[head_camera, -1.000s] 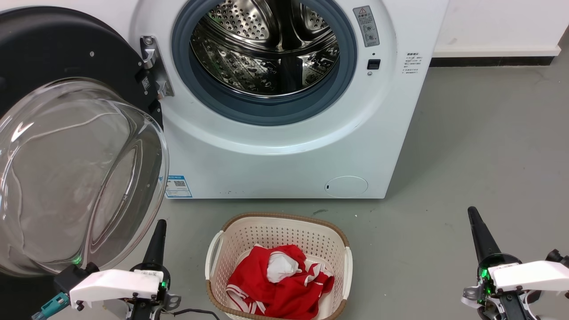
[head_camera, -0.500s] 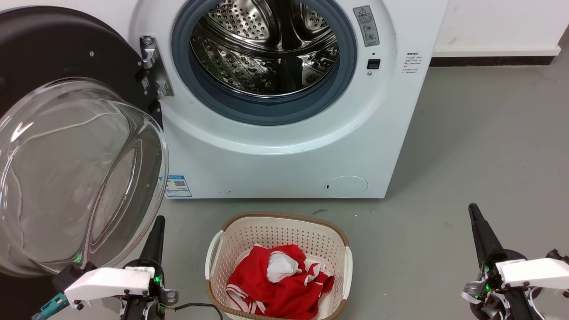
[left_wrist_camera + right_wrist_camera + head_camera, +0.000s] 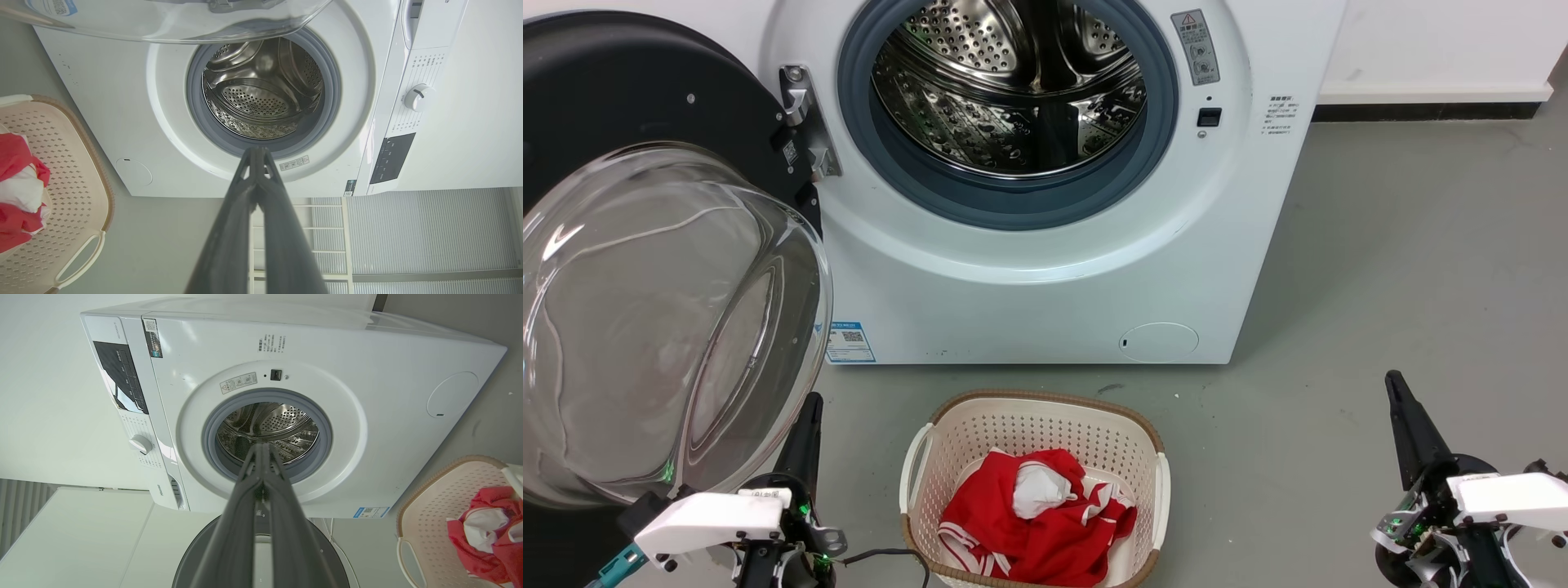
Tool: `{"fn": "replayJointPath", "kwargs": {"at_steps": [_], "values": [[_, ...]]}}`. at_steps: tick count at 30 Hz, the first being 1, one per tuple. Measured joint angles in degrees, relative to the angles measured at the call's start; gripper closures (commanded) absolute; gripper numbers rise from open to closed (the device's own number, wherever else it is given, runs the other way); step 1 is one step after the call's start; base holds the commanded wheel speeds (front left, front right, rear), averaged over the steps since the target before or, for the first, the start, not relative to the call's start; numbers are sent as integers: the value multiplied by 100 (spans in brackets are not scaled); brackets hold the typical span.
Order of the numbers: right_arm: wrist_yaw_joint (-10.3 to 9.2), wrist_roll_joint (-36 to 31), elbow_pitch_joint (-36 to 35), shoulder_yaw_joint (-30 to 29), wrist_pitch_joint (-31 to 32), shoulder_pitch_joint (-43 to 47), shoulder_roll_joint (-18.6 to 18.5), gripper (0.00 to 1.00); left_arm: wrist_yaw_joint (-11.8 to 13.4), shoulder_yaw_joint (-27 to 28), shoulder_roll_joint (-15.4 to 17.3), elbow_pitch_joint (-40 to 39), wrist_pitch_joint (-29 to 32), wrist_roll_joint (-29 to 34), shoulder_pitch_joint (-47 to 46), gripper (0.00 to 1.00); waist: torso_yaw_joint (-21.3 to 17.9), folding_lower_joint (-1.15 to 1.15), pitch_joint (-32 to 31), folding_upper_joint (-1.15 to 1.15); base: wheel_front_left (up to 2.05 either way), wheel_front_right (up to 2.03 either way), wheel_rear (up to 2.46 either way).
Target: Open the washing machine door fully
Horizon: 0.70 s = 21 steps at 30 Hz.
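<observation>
So the washing machine door (image 3: 645,245) hangs swung out off the left side of the washing machine (image 3: 1054,278). The laundry basket (image 3: 1045,398) sits on the floor (image 3: 1380,269) just in front of the machine, pretty much centred, with clothes (image 3: 1029,514) piled inside it.

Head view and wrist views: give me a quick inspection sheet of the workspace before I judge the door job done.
Surface: grey floor, a few small specks near the machine.
Job's things: washing machine door swung wide to the left on its hinge; washing machine drum mouth uncovered, nothing seen inside.
Clutter: laundry basket in front of the machine, red and white cloth in it.
End effectors: left end effector shut, empty, close beside the door's glass bowl, contact unclear; right end effector shut, empty, apart from everything.
Cables: dark cable looping by the left wrist.
Surroundings: white wall, dark skirting.
</observation>
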Motion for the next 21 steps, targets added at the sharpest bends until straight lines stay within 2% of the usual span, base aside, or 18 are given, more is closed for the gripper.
{"fn": "replayJointPath", "kwargs": {"at_steps": [12,21], "values": [[0,460,58,-44,104,-81,7,100,-51,64,-3,56,122,-463,-66,100,-2,0,4,0,0,0,0],[0,468,63,-62,111,-82,19,100,-51,65,-3,57,124,-476,-71,100,-2,0,4,0,0,0,0]]}}
